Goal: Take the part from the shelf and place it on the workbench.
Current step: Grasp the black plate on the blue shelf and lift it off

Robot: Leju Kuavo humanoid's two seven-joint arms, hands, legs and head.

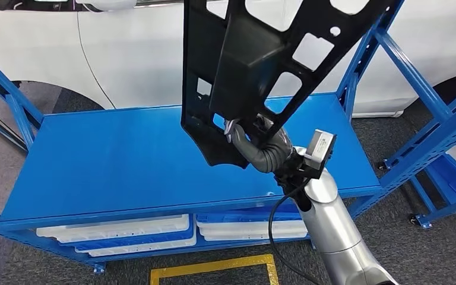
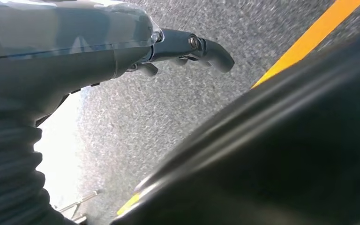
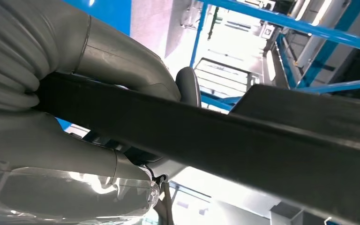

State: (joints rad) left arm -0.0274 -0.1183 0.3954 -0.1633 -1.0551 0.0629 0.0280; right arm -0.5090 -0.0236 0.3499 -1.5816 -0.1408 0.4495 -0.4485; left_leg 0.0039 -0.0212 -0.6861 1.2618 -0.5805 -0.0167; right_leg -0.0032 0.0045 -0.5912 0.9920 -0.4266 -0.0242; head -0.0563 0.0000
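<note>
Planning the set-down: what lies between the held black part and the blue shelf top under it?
Nothing; in the head view the blue shelf top under the black part is bare.

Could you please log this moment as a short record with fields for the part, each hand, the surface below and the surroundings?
part: black plastic panel with cut-out holes, held up in the air, tilted, above the blue shelf top
right hand: right hand grips the panel's lower edge
left hand: left hand hangs over grey floor beside a yellow line, holding nothing, fingers apart
surface below: blue shelf top, nothing resting on the visible part
under it: white trays on the lower level
surroundings: white car behind the shelf; yellow floor marking in front
</note>
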